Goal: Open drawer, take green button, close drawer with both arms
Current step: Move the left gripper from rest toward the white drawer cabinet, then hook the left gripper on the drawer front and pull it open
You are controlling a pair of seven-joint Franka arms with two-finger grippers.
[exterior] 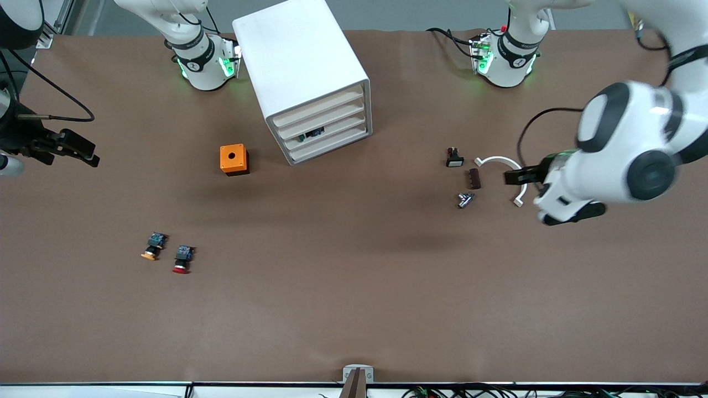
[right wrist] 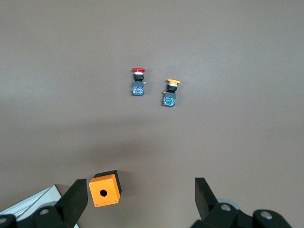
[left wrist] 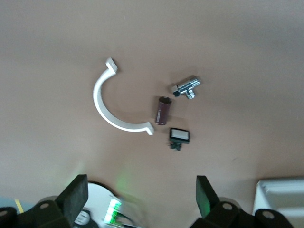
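The left gripper (exterior: pixel 511 177) hangs wide open and empty over a white clamp (exterior: pixel 506 166); the right gripper (exterior: pixel 83 152), also open and empty, waits. The drawer (exterior: pixel 326 134) looks closed, well apart from both. It probably slides lightly; its front edge seems the place to hold.

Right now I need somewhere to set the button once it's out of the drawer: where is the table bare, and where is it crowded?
Bare: the wide stretch of table nearer the front camera than the cabinet, between the red-capped button and the chrome fitting. Crowded: around the white clip, brown cylinder and black switch, under the left gripper. The orange box sits beside the cabinet.
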